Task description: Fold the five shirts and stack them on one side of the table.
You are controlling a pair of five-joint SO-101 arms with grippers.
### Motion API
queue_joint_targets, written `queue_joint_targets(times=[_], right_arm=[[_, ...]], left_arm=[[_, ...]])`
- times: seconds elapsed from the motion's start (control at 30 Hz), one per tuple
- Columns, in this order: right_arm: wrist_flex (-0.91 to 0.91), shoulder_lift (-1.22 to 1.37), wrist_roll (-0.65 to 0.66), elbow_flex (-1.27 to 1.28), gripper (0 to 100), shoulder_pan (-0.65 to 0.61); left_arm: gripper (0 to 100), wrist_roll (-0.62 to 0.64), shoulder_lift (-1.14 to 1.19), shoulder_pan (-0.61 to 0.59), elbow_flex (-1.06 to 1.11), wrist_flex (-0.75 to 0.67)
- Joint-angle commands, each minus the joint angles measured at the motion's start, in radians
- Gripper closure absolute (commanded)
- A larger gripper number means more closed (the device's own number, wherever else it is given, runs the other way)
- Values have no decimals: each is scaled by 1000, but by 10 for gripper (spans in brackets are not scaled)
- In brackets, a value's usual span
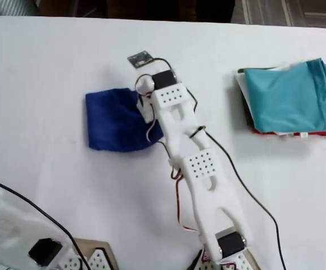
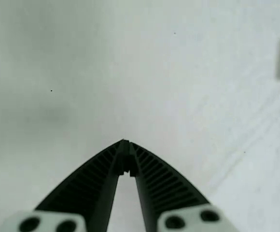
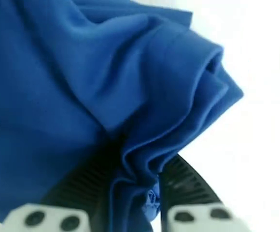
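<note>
Pinching blue shirt (image 3: pixel 58 87), right tool (image 3: pixel 133 169) clear of stack (image 1: pixel 289 98).

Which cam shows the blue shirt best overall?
High view: nearly the whole blue shirt, folded on the table, one edge under the right arm. Right wrist view gives bunched folds pinched in the right tool. Left wrist view faces the table past the shut left tool.

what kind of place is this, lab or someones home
Probably a robotics test bench, not a home: a white table, a wired robot arm gripping a blue shirt, and a folded stack.
</note>
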Motion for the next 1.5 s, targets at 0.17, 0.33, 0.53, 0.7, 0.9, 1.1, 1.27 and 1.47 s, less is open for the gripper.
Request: queue_joint_targets(times=[0.17, 0.33, 0.53, 0.7, 0.9, 1.1, 1.27, 1.47], right_arm=[[33, -231, 123, -83, 978, 54], [33, -438, 192, -69, 978, 102], [33, -697, 198, 140, 978, 174], [33, -912, 301, 325, 978, 271], [30, -1024, 434, 417, 978, 484], [-7, -997, 545, 420, 978, 680], [-113, -860, 618, 416, 978, 799], [-291, -659, 687, 414, 978, 894]], left_arm=[[973, -8, -8, -21, -5, -8], [973, -5, -8, -17, -5, -8], [973, -5, -8, -11, -12, -9], [973, -3, -8, 18, -5, -9], [973, -3, -8, 34, -5, -9], [973, -3, -8, 35, -4, -9], [973, -3, -8, 32, -4, -6], [973, -3, -8, 28, -4, -2]])
